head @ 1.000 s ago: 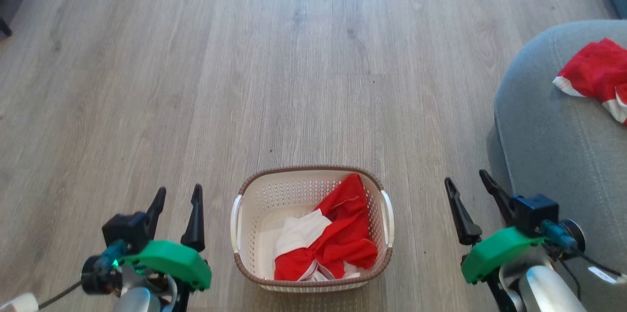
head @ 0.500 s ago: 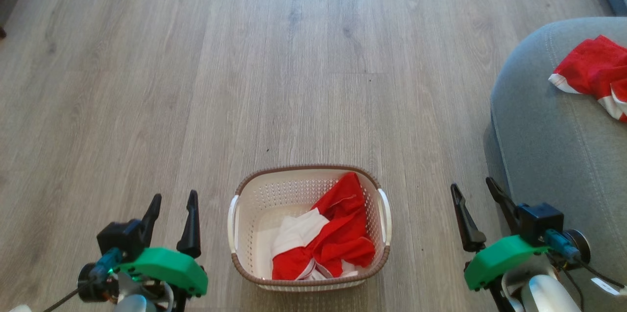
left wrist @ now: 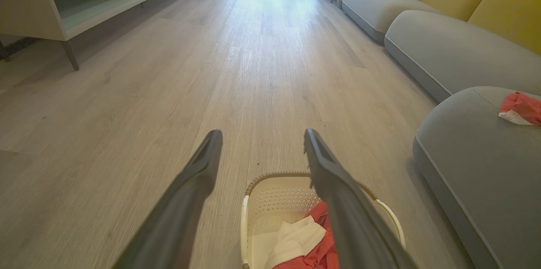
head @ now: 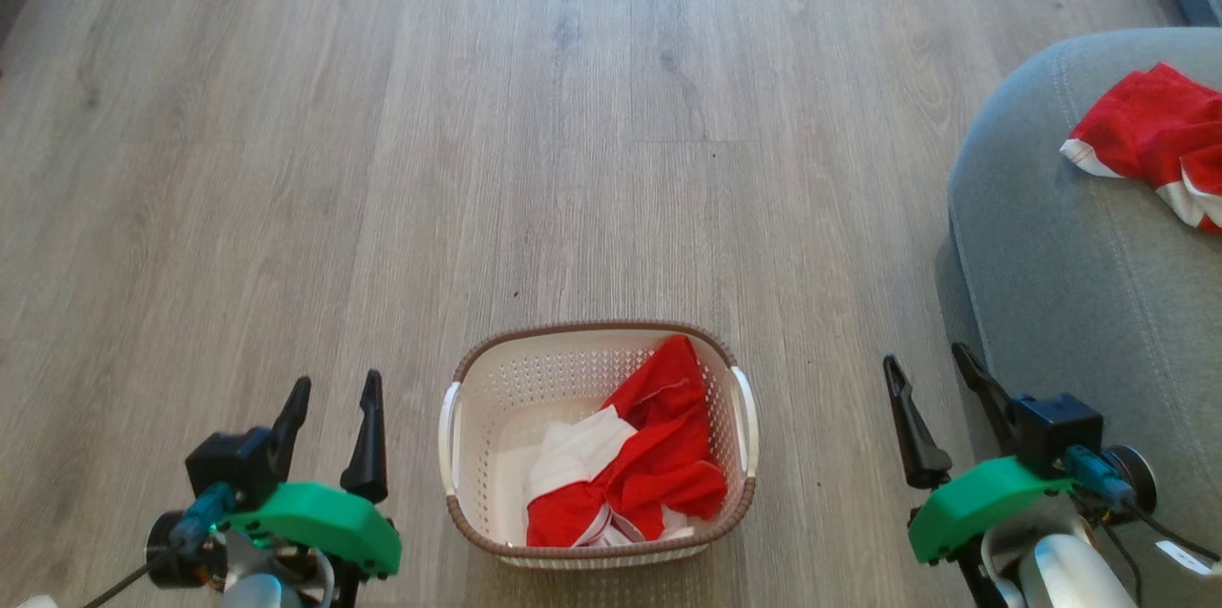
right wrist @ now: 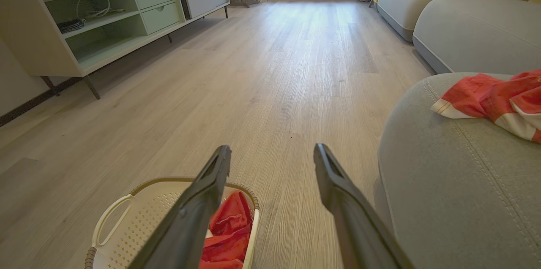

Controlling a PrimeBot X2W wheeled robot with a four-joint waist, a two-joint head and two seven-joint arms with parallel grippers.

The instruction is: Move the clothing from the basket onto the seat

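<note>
While left hand (head: 338, 379), right hand (head: 924, 354) stand spread, empty, basket (head: 535, 379) long axis runs left-right.

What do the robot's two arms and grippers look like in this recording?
Both arms match. The left gripper and right gripper each have two long, tapering black fingers mounted on a bright green housing. A black boxy block sits beside the fingers, with a teal cable connector plugged in next to it. The forearms are pale and glossy.
</note>
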